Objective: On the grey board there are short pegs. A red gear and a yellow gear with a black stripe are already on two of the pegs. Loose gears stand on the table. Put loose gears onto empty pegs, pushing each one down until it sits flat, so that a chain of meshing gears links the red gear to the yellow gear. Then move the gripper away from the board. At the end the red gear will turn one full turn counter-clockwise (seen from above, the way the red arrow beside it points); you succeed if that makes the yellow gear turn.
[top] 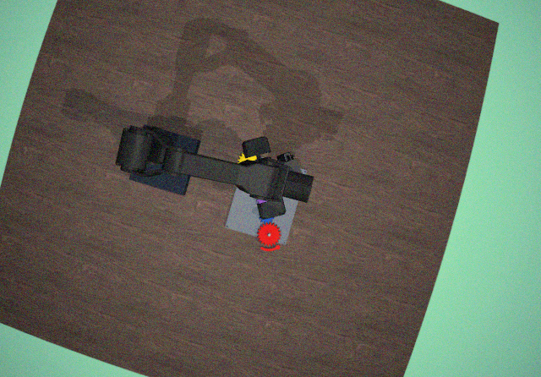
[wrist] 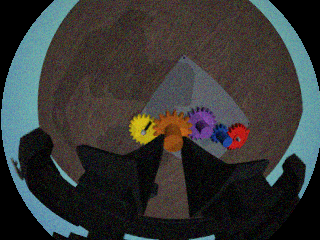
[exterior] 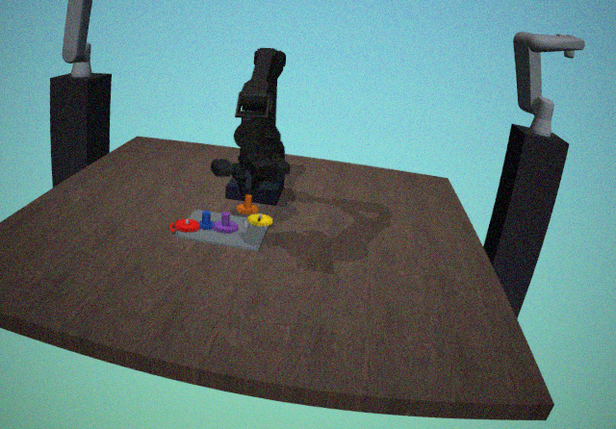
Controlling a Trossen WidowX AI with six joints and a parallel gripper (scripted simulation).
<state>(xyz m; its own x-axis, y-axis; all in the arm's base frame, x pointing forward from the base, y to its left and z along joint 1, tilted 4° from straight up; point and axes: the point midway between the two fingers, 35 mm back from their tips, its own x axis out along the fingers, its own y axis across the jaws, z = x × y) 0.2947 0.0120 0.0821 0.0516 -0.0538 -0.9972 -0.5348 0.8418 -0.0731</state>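
Note:
My gripper [exterior: 247,193] [wrist: 172,139] is shut on the upright handle of the orange gear [exterior: 246,209] [wrist: 172,120]. The orange gear hangs above the board, between the yellow and purple gears in the wrist view. The grey board [top: 244,215] [exterior: 233,240] [wrist: 215,100] bears the red gear [top: 264,238] [exterior: 187,227] [wrist: 242,132] at one end, then the blue gear [top: 265,220] [exterior: 206,221] [wrist: 220,133], then the purple gear [top: 261,201] [exterior: 225,227] [wrist: 200,116]. The yellow gear [top: 248,159] [exterior: 260,222] [wrist: 139,125] is at the other end. The arm hides the orange gear in the top view.
A pale peg [exterior: 245,225] shows between the purple and yellow gears. The red arrow [top: 270,249] lies beside the red gear. My arm [top: 210,167] reaches over the board from its dark base [exterior: 269,194]. Two grey arms on dark pillars stand beyond the table.

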